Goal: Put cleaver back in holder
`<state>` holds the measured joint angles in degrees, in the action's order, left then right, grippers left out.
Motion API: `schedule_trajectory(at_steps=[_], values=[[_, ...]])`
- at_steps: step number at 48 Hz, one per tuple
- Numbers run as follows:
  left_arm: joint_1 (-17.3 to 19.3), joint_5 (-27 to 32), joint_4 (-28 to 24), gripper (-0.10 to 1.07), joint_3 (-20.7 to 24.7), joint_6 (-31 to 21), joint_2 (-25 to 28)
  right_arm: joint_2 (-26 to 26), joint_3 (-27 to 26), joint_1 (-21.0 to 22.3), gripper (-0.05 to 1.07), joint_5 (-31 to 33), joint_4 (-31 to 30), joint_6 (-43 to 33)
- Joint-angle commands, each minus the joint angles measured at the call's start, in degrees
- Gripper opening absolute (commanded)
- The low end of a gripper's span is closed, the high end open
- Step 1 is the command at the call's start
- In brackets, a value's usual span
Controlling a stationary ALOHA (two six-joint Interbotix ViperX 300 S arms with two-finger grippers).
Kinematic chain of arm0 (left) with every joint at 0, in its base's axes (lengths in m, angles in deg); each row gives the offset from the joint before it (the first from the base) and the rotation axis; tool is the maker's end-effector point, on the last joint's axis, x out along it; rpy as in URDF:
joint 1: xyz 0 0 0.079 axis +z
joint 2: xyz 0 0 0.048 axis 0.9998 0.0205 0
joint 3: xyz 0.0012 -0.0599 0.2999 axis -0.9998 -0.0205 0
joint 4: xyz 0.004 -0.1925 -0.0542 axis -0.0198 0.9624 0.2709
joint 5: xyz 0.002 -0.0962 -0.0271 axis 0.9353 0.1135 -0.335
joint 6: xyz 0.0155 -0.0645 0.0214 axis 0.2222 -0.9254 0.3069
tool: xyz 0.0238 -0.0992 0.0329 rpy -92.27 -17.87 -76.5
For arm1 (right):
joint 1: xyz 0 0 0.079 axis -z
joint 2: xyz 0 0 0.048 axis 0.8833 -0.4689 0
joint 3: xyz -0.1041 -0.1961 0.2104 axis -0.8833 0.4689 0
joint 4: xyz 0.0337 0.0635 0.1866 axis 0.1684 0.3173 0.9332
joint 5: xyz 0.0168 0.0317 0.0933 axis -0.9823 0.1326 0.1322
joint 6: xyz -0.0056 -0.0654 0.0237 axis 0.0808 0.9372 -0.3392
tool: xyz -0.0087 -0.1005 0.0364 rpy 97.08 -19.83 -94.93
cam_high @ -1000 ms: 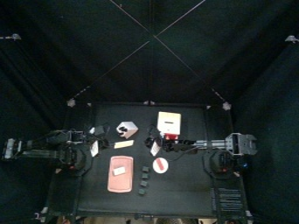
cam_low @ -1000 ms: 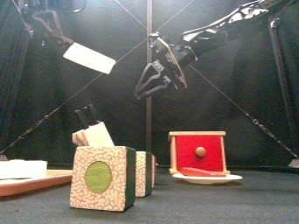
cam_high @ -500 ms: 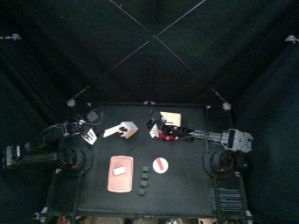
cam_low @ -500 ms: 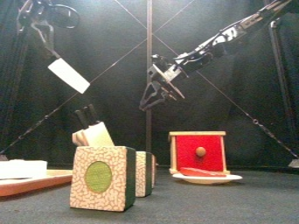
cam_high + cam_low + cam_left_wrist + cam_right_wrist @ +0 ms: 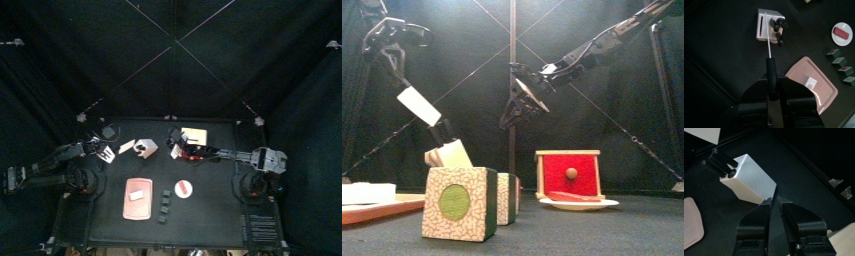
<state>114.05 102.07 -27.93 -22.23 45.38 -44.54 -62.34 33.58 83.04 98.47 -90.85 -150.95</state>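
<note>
**Cleaver hangs over its block, ready for the drop**

On the black table (image 5: 214, 215), the left gripper (image 5: 769, 84) has its jaws partly closed around the handle of the cleaver (image 5: 418, 106). The pale blade hangs slanted in the air, up and to the left of the holder (image 5: 452, 155) in the front view. It is near the holder but not touching it. The right gripper (image 5: 771, 203) hovers above and to the right of the block, its jaws open on nothing.

The step in hand looks like lining up for insertion. The left wrist view shows the blade edge-on, running toward the holder's whitish top. To do this well, the blade should probably be squared with a free slot before it descends. It should then go in along the slot's own line, because the block leans in the front view. The dark handles (image 5: 781, 31) already stowed crowd one side of the top, so the blade should stay on the open side. The idle right gripper could steady the block if it shifts.

There is open air above and to the left of the holder. The patterned blocks (image 5: 456, 203) stand in front of it and the red box (image 5: 567, 172) off to the right. The pink board (image 5: 136, 197) lies nearer the front edge, and the oval dish (image 5: 580, 203) sits below the box. All of these are well clear of the blade's likely path.
</note>
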Motion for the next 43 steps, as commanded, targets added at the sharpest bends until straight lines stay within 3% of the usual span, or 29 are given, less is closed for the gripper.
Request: schedule_trajectory(at_steps=[1,17,29,43], values=[[1.0,-1.0,0.4,0.29,-0.2,0.4,0.5,0.5,-1.1,1.1,0.59,0.1,0.3,0.0],[1.0,-4.5,0.4,0.29,-0.1,0.5,1.8,-0.6,-1.8,1.3,0.59,0.0,0.7,-0.2],[1.3,-3.7,0.4,0.29,2.2,1.0,4.7,-3.6,-4.6,1.7,0.59,-0.2,5.0,0.1],[1.6,-2.0,0.4,0.29,1.7,4.3,5.4,-6.8,-7.4,2.0,0.59,-0.4,6.8,-0.7]])
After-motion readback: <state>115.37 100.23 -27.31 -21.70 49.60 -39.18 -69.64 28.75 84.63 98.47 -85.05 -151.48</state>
